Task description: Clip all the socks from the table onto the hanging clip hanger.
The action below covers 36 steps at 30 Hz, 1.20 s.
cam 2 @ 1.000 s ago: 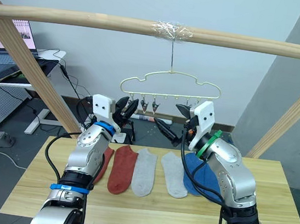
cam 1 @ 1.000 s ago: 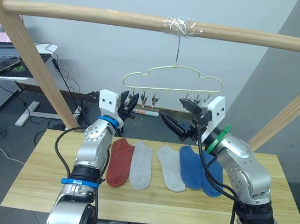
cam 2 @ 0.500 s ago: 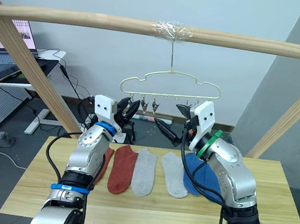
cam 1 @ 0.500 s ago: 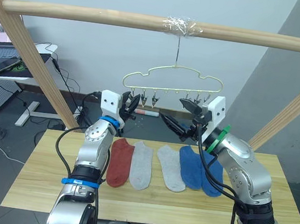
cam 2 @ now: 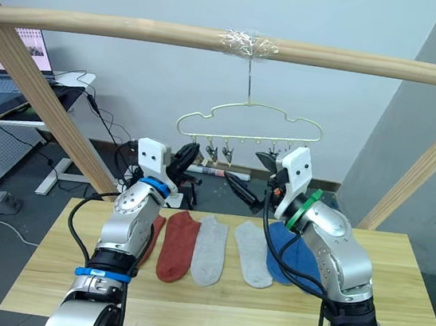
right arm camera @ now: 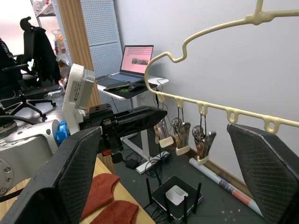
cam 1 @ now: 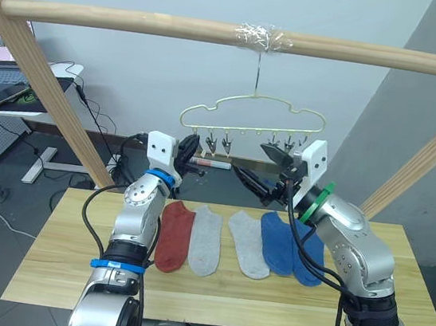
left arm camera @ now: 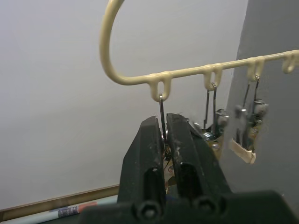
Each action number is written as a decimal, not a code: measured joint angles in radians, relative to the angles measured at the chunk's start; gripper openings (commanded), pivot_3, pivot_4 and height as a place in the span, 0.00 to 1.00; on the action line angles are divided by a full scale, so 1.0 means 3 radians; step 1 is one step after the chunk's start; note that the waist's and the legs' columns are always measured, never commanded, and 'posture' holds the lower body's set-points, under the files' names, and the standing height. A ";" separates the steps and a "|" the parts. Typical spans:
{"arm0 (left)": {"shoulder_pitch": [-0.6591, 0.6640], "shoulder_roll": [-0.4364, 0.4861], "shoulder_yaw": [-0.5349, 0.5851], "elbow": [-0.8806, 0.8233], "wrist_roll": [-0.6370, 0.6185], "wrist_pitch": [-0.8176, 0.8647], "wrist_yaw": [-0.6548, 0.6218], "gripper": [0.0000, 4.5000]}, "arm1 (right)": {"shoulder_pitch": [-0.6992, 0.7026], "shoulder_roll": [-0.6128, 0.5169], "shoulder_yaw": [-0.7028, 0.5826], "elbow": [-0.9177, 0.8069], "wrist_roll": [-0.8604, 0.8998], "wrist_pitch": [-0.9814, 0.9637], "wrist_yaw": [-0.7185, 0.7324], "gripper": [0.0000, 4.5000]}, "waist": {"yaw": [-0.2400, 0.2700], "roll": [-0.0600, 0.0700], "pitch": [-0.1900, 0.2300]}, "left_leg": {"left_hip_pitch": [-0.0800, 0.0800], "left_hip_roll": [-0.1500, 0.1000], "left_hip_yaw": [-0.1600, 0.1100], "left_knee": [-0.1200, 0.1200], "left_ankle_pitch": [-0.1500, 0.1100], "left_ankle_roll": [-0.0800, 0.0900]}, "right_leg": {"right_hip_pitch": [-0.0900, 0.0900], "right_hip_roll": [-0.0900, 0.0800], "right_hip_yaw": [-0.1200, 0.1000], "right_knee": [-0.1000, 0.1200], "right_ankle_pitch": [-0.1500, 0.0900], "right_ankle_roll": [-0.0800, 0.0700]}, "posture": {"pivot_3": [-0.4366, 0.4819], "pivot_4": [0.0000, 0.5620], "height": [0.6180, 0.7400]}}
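We see the thin pale-gold wire clip hanger [cam 1: 252,113] hanging by its hook from the taped middle of the thick round wooden pole [cam 1: 140,22], its small metal clips in a row beneath the wavy bar. Our left gripper [left arm camera: 165,140] is raised to the leftmost clip [left arm camera: 161,109], its two black fingers drawn narrow and pinched about that clip (the clip's own body is mostly hidden between them). Our right gripper [cam 1: 257,184] is held up just below the hanger's right-hand clips, its fingers [right arm camera: 74,179] spread wide with nothing between them. On the wide table of light yellowish wood planks [cam 1: 69,256] the socks lie side by side between the two arms: a rust-red sock [cam 1: 175,235], two light grey socks [cam 1: 205,240], and two blue socks [cam 1: 277,242], with another rust-red sock [cam 2: 151,239] partly behind the left arm.
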<state>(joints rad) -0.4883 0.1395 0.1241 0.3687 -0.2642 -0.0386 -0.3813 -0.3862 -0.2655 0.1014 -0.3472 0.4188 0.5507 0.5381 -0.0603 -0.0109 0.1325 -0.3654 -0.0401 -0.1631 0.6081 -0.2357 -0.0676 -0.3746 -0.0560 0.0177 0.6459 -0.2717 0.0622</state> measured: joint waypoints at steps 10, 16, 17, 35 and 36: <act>0.0036 0.0192 0.0005 -0.0166 -0.0016 0.0160 -0.0025 0.00 | 0.0680 -0.0386 0.0061 0.0495 -0.0709 -0.0017 -0.0423 1.00 | 0.0004 0.0002 0.0017 | 0.0000 0.0000 0.0003 0.0000 0.0000 0.0000 | 0.0000 0.0000 0.0002 0.0001 0.0000 0.0000 | 0.35 0.25 1.00; 0.0122 0.0218 0.0061 -0.0310 -0.0149 0.0349 -0.0047 0.00 | 0.0815 -0.0449 -0.0034 0.1242 -0.1052 -0.0349 -0.0649 1.00 | -0.0054 0.0007 0.0036 | 0.0003 0.0001 0.0005 0.0001 0.0000 0.0000 | 0.0001 0.0000 0.0004 0.0006 0.0001 0.0001 | 0.36 0.26 1.00; 0.0150 0.0236 0.0062 -0.0344 -0.0151 0.0360 -0.0057 0.00 | 0.0784 -0.0456 -0.0081 0.1404 -0.1086 -0.0397 -0.0688 1.00 | -0.0066 0.0007 0.0038 | 0.0004 0.0000 0.0005 0.0001 0.0000 0.0000 | 0.0002 0.0000 0.0004 0.0006 0.0001 0.0001 | 0.37 0.27 1.00; 0.0383 0.0212 0.0060 -0.0783 -0.0158 0.0608 -0.0038 0.00 | 0.0241 -0.0314 -0.0237 0.3005 -0.1197 -0.0876 -0.0616 0.92 | -0.0080 0.0005 0.0083 | 0.0005 0.0002 0.0008 0.0001 0.0000 0.0000 | 0.0003 0.0002 0.0008 0.0006 0.0001 0.0001 | 0.42 0.26 1.00; 0.0392 0.0213 0.0060 -0.0804 -0.0158 0.0613 -0.0029 0.00 | 0.0234 -0.0302 -0.0249 0.3016 -0.1193 -0.0872 -0.0604 0.87 | -0.0080 0.0005 0.0083 | 0.0006 0.0002 0.0008 0.0001 0.0000 0.0000 | 0.0003 0.0002 0.0008 0.0006 0.0001 0.0001 | 0.42 0.26 1.00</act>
<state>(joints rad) -0.3707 0.2033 0.1422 0.1274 -0.3115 0.1453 -0.3899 -0.3159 -0.3561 0.0268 0.5577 0.0609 0.2892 0.3568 -0.0843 -0.0093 0.1575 -0.3636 -0.0395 -0.1609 0.6085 -0.2356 -0.0675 -0.3736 -0.0554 0.0201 0.6477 -0.2713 0.0624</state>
